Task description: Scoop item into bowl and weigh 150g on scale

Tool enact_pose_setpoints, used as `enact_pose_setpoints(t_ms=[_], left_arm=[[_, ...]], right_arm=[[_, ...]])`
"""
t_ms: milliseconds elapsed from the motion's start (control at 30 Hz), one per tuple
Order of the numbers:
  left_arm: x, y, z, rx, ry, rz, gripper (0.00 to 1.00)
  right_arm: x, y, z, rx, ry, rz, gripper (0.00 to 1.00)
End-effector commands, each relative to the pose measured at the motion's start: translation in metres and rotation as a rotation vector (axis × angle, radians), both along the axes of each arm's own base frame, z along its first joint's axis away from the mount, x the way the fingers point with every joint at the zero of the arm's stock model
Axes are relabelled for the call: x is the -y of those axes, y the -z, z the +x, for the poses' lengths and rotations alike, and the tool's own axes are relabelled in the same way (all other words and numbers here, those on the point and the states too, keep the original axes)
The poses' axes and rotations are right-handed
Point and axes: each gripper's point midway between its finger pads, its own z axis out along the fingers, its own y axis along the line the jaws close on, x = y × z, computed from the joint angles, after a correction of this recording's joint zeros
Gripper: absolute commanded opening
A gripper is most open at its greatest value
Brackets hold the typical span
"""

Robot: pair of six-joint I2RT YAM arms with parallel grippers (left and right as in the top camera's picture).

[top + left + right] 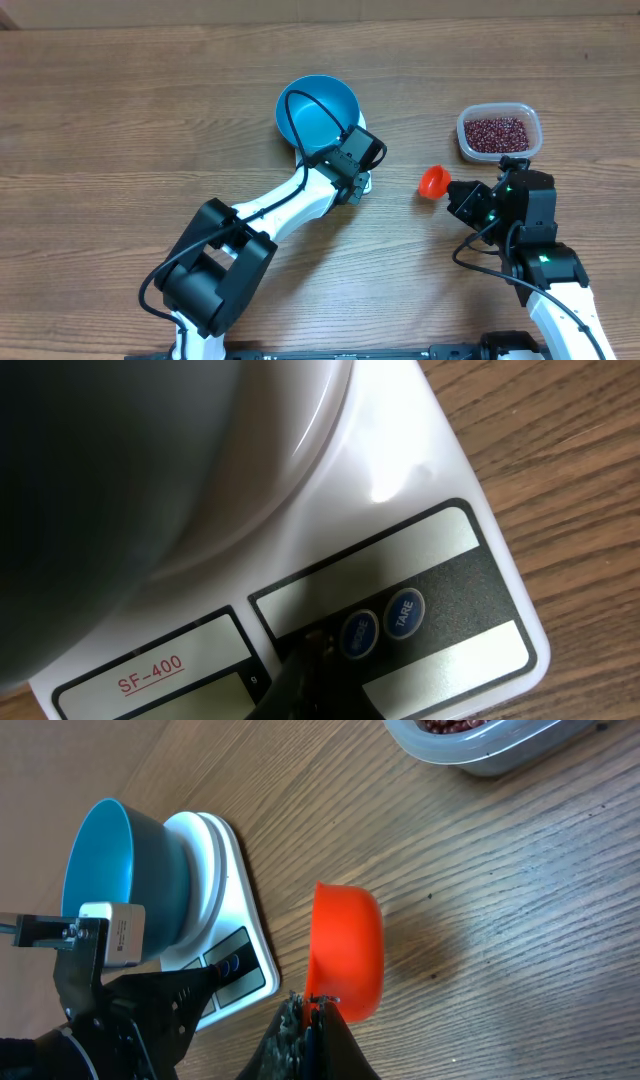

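On the bench (120,120), the white scale (225,850) carried the blue bowl (318,110), well apart from the tub of red beans (498,131). We judged the step to be zeroing the scale, best done by setting the tip squarely on the TARE button (404,612) and pressing straight down, lightly, without nudging the bowl. The left jaws looked pressed together into one dark tip on the panel just beside the two blue buttons, while the right jaws pinched the handle of the orange scoop (433,181) between scale and tub.
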Motion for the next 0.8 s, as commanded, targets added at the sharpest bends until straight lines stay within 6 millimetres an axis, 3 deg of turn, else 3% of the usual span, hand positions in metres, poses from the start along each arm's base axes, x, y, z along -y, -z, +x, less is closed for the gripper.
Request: enact_pose_setpoints(t_ms=[0,767], left_arm=[[-0.0084,0.0087,0.0026,-0.007,0.001,0.038,0.04],[-0.0087,0.0096,0.0029,-0.023,-0.002,0.015,0.04]], right_arm=[[-0.0003,-0.0128,0.0057,0.035,-0.002,-0.006,0.04],[-0.0003,-0.0127,0.0057,0.034,-0.002,-0.006,0.04]])
